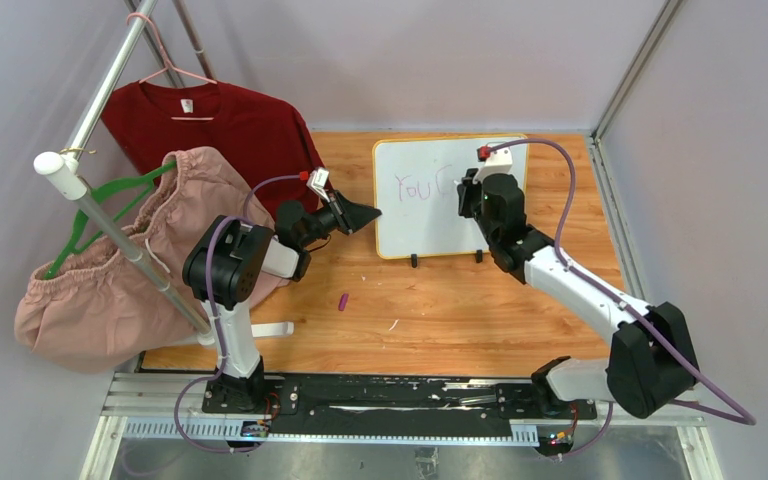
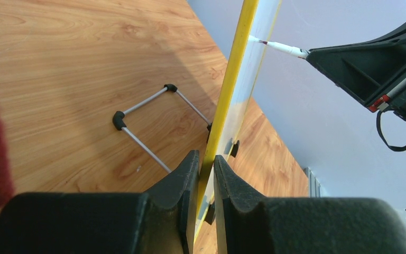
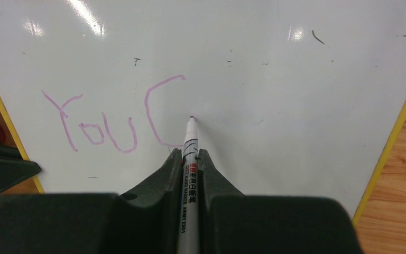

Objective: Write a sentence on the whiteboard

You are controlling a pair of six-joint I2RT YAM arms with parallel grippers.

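The whiteboard stands tilted up on the wooden table, with a yellow frame and two small black feet. My left gripper is shut on the board's left frame edge, one finger on each face. Purple writing on the white surface reads "You C"; the same letters show small in the top view. My right gripper is shut on a white marker. The marker's tip rests on the board just right of the "C". In the left wrist view the marker meets the board's face.
A wire stand props the board from behind. A small purple cap lies on the table in front. A red shirt and pink shorts hang from a slanted rack pole at the left. Grey walls close in the back and right.
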